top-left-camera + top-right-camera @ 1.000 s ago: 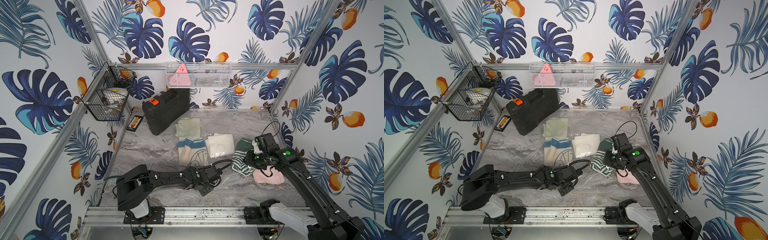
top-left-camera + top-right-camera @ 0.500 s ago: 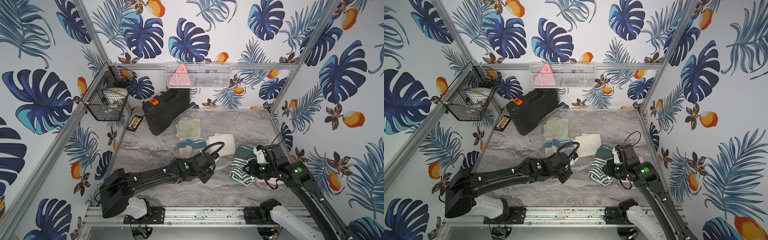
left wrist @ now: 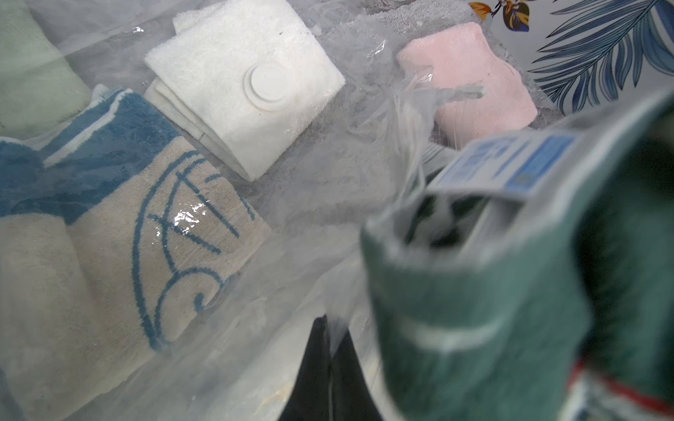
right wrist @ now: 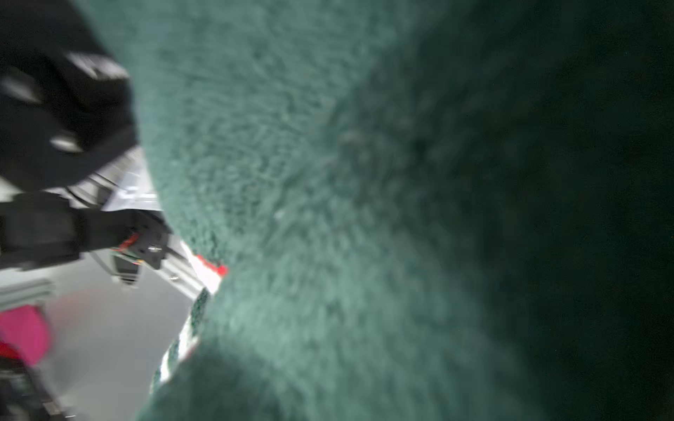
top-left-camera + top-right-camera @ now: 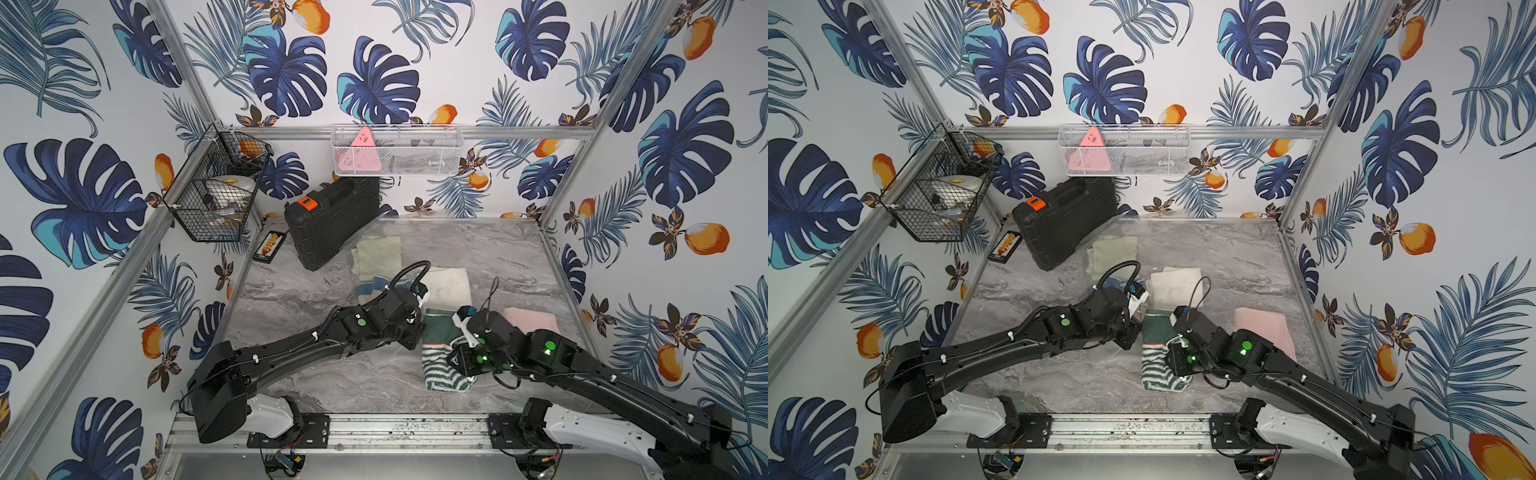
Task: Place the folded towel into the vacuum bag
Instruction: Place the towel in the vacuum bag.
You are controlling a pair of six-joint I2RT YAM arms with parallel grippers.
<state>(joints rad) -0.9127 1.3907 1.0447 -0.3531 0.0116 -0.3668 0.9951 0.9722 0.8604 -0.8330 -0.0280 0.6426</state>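
Note:
The folded towel (image 5: 439,365) (image 5: 1156,368), dark green with white stripes, hangs in my right gripper (image 5: 457,358), which is shut on it; its fingers are buried in the cloth. The green pile fills the right wrist view (image 4: 328,182). The vacuum bag (image 3: 310,204) is clear crinkly plastic lying over other towels, its round white valve (image 3: 268,85) on top of a white one. My left gripper (image 3: 330,328) (image 5: 415,332) is shut on a raised fold of the bag's plastic, just left of the green towel (image 3: 492,310).
Inside the bag lie a white towel (image 3: 237,73), a blue-and-beige towel (image 3: 127,218) and a pale green towel (image 5: 376,255). A pink towel (image 5: 530,320) lies at the right. A black case (image 5: 332,220), a wire basket (image 5: 216,199) and a white mesh basket (image 5: 395,151) stand at the back.
My left gripper has shut on the bag's plastic and shifted back towards the towels. My right gripper has carried the green towel forwards and to the left, beside the left gripper.

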